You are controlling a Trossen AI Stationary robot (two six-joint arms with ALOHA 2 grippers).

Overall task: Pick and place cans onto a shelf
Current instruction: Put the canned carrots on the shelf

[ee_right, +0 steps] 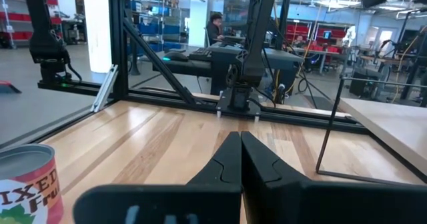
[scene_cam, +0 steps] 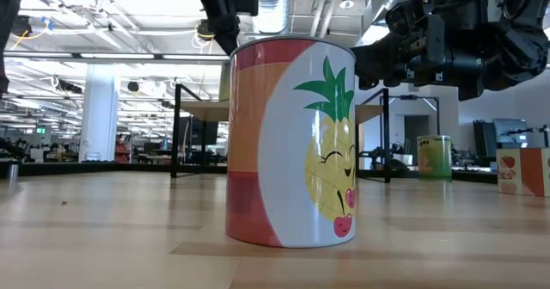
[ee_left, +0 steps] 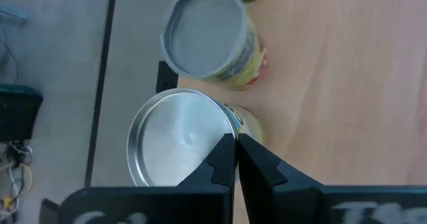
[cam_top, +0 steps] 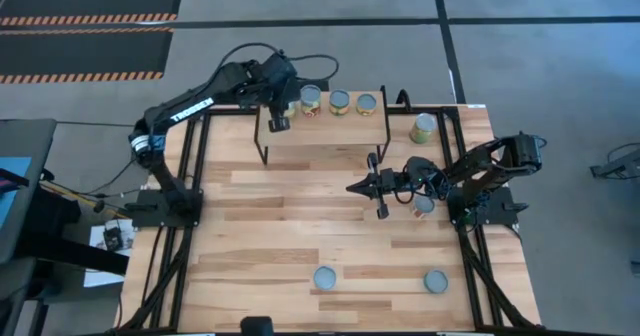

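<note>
We count eight cans, taking the shelf (cam_top: 325, 126) as our landmark. Four stand in a row along its far edge: one (cam_top: 290, 104) at the left end, partly hidden under the left arm, then a second (cam_top: 311, 100), a third (cam_top: 339, 102) and a fourth (cam_top: 366, 104), all upright with silvery tops showing. The shelf itself sits at the far side of the table (cam_top: 260, 236), between the two arms.

Off the shelf, we see four more cans. One with a yellow-green label (cam_top: 423, 128) stands on the table just right of the shelf's right legs. One (cam_top: 423, 205) stands nearer than the shelf and to its right, partly covered by the right arm. Two (cam_top: 324, 277) (cam_top: 434, 280) stand well apart from the shelf near the table's near edge, one roughly in line with the shelf's middle and the other farther right. In the low view the big can with a pineapple face (scene_cam: 290, 141) fills the middle; we cannot tell which of the near-edge pair it is.

The left gripper (cam_top: 279, 122) hangs over the shelf's left end, and its wrist view shows the fingers pressed together and holding nothing, just above the end can (ee_left: 177, 147). The right gripper (cam_top: 358, 188) is in front of the shelf, pointing left, its fingers likewise together and empty.
</note>
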